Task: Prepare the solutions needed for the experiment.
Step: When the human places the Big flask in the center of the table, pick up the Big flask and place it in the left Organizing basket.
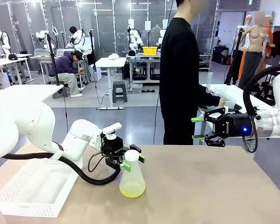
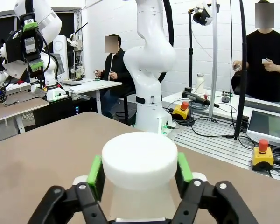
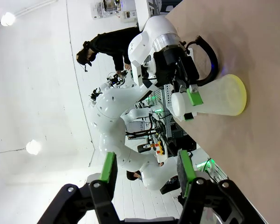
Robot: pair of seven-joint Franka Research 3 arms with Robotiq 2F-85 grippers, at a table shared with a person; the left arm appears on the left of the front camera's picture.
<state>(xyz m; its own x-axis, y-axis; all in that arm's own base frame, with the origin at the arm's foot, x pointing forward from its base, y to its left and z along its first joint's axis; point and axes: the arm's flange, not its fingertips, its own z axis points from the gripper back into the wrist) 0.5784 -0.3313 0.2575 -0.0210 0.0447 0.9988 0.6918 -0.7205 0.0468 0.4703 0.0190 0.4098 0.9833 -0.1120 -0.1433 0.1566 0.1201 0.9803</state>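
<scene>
Two green pads of your left gripper [image 1: 131, 161] bracket the capped neck of the conical flask [image 1: 132, 179] standing on the table [image 1: 200, 186]; squeeze squarely below the white cap [image 2: 140, 159] and lift upright. Inside, the solutions [image 1: 132, 189] form a shallow yellow-green layer. Your right gripper [image 1: 197, 128] hovers open and empty.

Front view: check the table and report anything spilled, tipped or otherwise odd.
Nothing stands out. The clear plastic conical flask stands upright on the tan table, its shallow layer of pale yellow-green liquid level inside, with no spill around it. The left gripper sits at its white-capped neck. The white mesh tray lies flat.
</scene>
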